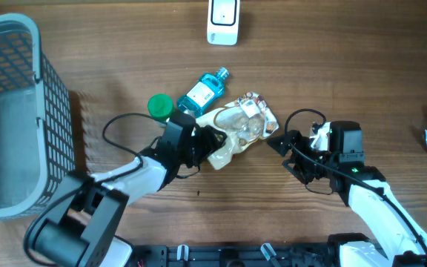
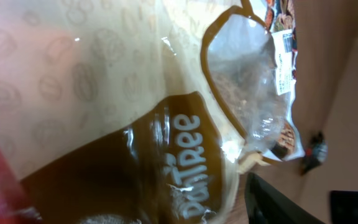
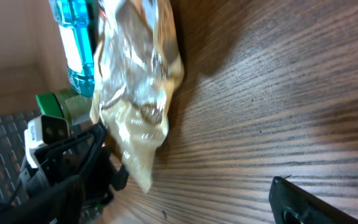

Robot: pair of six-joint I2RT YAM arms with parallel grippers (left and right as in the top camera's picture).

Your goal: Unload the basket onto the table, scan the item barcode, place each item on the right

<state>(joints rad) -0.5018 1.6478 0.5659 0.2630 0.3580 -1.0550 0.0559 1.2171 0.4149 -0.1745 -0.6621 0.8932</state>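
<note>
Overhead, the desk [image 1: 124,44] carries a grey basket [image 1: 56,111] at its left edge. The snack pouch [image 1: 236,132], the item to scan, lies mid-desk between both arms, touching a blue bottle [image 1: 202,90]. The white scanner [image 1: 223,18] sits at the far edge, well apart. The left jaws are at the pouch's left end, probably to lift it; gripping or not, I cannot tell. The right jaws stand released just beside its other end.

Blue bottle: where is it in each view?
Overhead: blue bottle at centre, upper left of the snack bag.
Left wrist: not in it; the bag fills the frame.
Right wrist: top left, beside the bag.
Shared landmark: the snack bag.
</note>
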